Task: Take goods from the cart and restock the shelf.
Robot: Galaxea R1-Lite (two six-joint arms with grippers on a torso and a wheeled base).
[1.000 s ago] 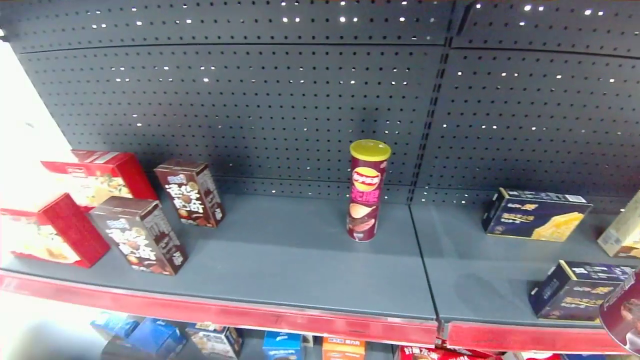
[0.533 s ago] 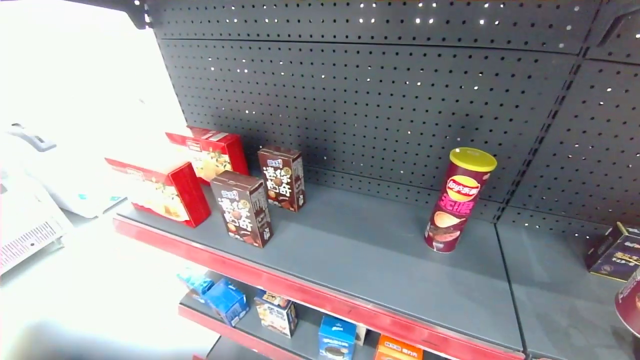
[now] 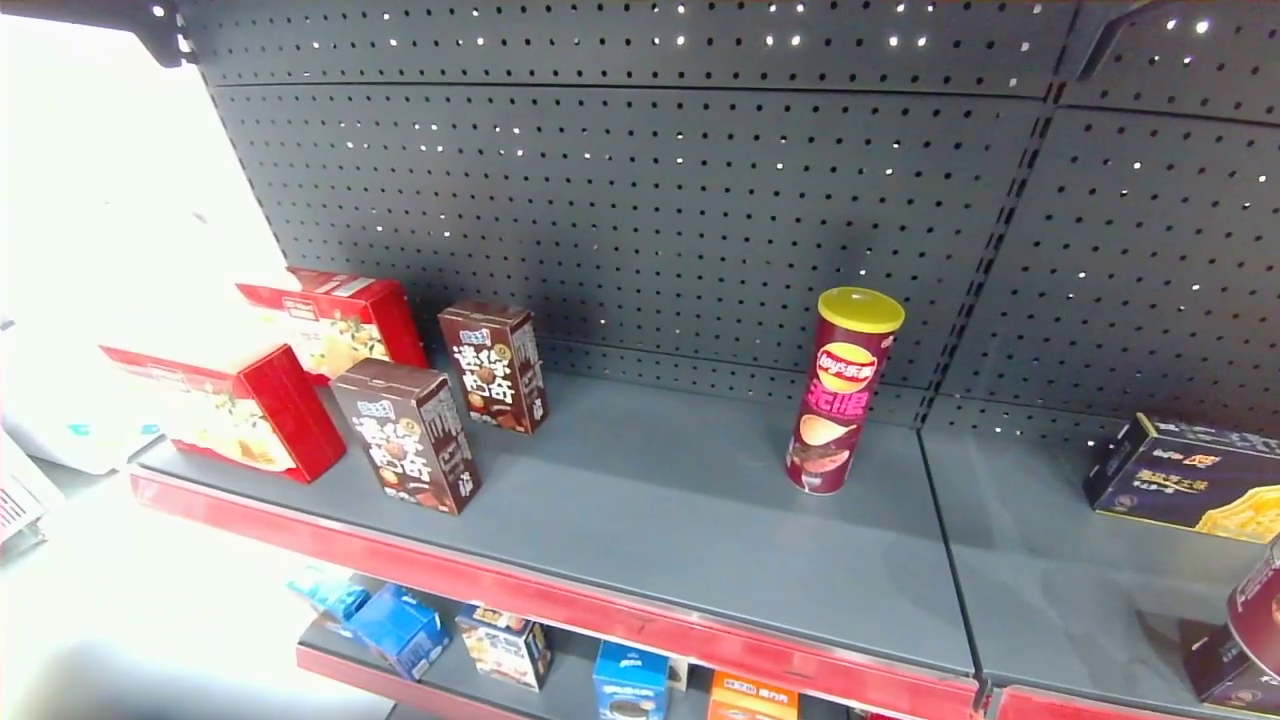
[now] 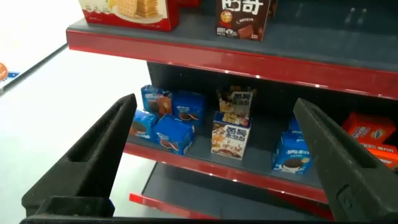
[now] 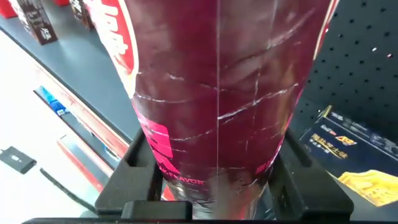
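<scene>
A maroon chip can [image 5: 224,93] with a pink label stands upright between the fingers of my right gripper [image 5: 217,171], which is shut on it. In the head view this held can [image 3: 1260,605] shows at the far right edge, in front of the shelf [image 3: 660,510]. A second chip can [image 3: 842,392] with a yellow lid stands upright on the shelf board near the pegboard back. My left gripper [image 4: 214,174] is open with nothing between its fingers, held low in front of the lower shelf [image 4: 249,171].
Two brown biscuit boxes [image 3: 410,435] and two red boxes [image 3: 235,410] stand at the shelf's left. Dark blue boxes [image 3: 1180,478] lie at the right. Bare board lies between the brown boxes and the standing can. Blue packs [image 4: 171,124], a white-and-brown box and orange packs stand on the lower shelf.
The head camera has swung, so the whole shelf picture shifted right and then partly back left. The held can stays at the right edge. Nothing on the shelf moved.
</scene>
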